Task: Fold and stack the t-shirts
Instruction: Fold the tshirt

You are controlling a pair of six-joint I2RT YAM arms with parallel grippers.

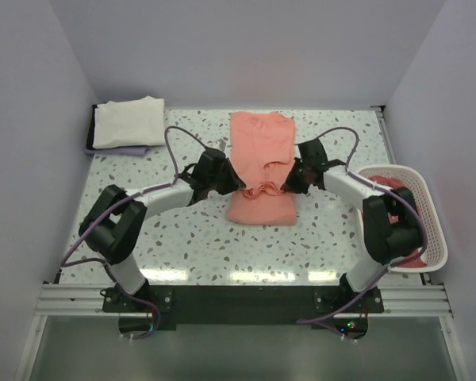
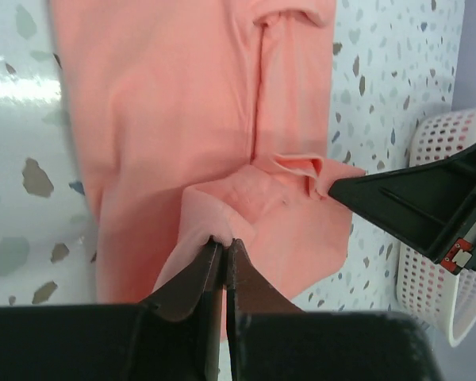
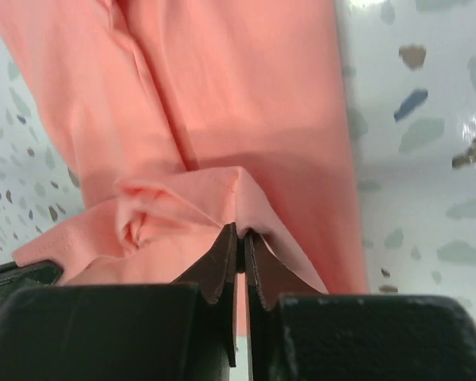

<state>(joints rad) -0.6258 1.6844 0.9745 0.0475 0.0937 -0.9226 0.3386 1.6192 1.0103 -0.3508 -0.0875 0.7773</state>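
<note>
**Both my grippers pinched on the salmon shirt**

My left gripper (image 2: 224, 248) is clamped tight on a soft fold of the salmon-pink t-shirt (image 1: 260, 151), its dark tapered fingers meeting on the edge of the cloth. My right gripper (image 3: 240, 236) is closed the same way on the other end of that fold. Between my two pinches the matte cotton puckers into small rounded ridges.

The shirt lies in the middle of the glossy, speckled table (image 1: 190, 238) as a long narrow rectangle, with a straight crease running down its length. The pinched fold stands up across it, nearer my bases.

In the far left corner a cream-white t-shirt (image 1: 127, 121) sits folded into a neat square on a pale lavender layer (image 1: 131, 150). At the right edge the white plastic lattice basket (image 1: 430, 222) holds darker pink-red cloth (image 1: 390, 182).
</note>
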